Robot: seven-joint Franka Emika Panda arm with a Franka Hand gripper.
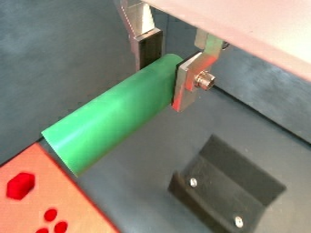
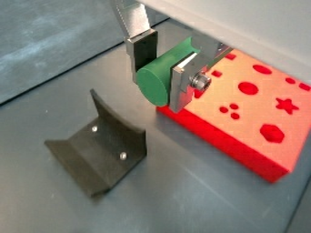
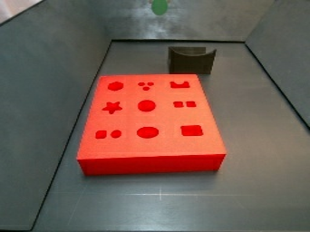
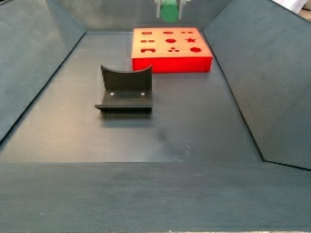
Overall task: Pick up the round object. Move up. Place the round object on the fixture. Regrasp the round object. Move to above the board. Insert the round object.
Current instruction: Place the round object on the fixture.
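Note:
My gripper (image 1: pixel 168 73) is shut on the green round peg (image 1: pixel 109 118), which lies crosswise between the silver fingers and is held high in the air. In a wrist view the peg's round end face (image 2: pixel 155 80) shows between the pads of the gripper (image 2: pixel 165 71). In both side views the peg shows at the frame's upper edge (image 3: pixel 159 6) (image 4: pixel 169 9), in one of them with the fingertips beside it. The dark fixture (image 3: pixel 191 59) (image 4: pixel 124 88) stands on the floor, apart from the red board (image 3: pixel 148 122) (image 4: pixel 170 48). Both lie below the gripper: the fixture (image 1: pixel 231 182) (image 2: pixel 104 146) and the board (image 1: pixel 31 196) (image 2: pixel 249 114).
The grey floor is enclosed by sloping grey walls (image 3: pixel 54 54) (image 4: pixel 243 82). The board has several shaped holes in its top, among them a round one (image 3: pixel 148 132).

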